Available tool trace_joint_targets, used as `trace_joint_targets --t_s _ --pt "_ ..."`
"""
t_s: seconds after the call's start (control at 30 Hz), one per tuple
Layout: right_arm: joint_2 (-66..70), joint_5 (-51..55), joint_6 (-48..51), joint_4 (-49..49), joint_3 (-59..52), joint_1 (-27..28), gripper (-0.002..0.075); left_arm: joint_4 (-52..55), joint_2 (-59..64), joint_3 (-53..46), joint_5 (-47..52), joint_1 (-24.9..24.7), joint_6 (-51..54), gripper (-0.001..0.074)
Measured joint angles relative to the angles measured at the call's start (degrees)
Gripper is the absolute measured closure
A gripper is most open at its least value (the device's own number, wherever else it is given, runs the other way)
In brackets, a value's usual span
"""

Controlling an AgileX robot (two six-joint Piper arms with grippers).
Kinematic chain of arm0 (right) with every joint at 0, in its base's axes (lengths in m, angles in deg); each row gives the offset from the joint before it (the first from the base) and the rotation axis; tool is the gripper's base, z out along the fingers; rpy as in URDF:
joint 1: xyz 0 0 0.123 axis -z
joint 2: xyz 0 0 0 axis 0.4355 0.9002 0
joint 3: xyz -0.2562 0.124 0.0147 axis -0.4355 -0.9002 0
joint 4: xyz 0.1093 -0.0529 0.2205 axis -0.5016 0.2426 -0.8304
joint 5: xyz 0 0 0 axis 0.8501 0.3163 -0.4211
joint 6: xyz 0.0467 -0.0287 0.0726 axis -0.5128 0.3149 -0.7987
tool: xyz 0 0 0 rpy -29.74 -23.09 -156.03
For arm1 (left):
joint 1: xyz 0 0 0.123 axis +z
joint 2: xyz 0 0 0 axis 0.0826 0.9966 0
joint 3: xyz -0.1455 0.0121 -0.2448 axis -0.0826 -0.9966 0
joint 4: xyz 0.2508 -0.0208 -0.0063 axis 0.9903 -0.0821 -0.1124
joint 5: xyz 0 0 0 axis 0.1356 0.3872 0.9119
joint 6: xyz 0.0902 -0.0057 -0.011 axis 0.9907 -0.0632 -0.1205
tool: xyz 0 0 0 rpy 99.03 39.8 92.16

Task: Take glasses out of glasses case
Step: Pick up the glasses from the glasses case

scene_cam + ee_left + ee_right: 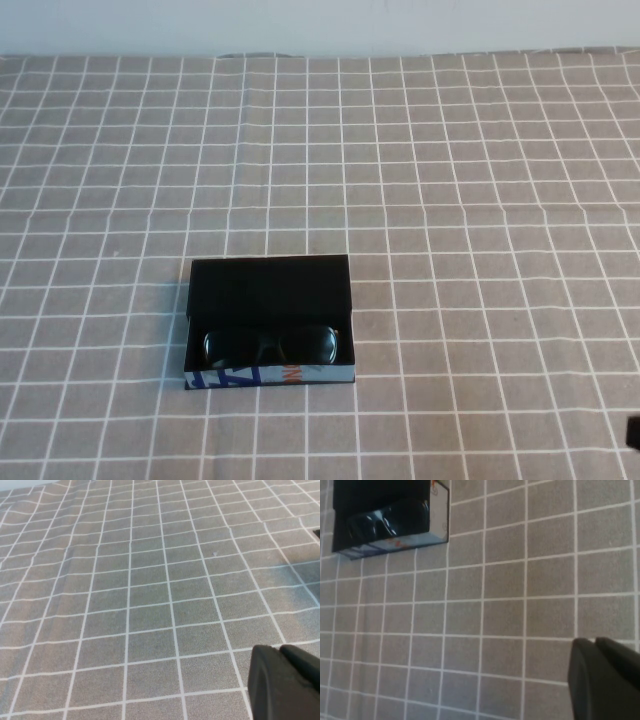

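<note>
The glasses case (268, 282) lies open on the checked cloth, left of the middle and near the front, with its patterned front edge (268, 376) toward me. The black glasses (270, 344) lie folded inside it, lenses up. In the right wrist view the case (439, 517) and the glasses (385, 521) show far from my right gripper (595, 643), which is shut and empty above bare cloth. Only a dark bit of the right arm (633, 432) shows at the front right edge. My left gripper (280, 650) is shut and empty over bare cloth, out of the high view.
A grey cloth with a white grid (450, 200) covers the whole table up to the pale back wall (320, 25). A small dark corner (316, 534) shows at the edge of the left wrist view.
</note>
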Motion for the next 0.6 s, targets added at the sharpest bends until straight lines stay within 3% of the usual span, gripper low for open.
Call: trace_joint_targets --t_s 0.23,0.6 --pt "20.63 1.9 13.46 -0.47 14.64 -2.82 0.0743 0.0 0.0 0.0 0.0 0.0 0.0 0.0739" --pt "48.32 1.13 21.5 9.96 39.48 -28.85 0.0743 0.0 0.0 0.0 0.0 0.0 0.0 0.0739"
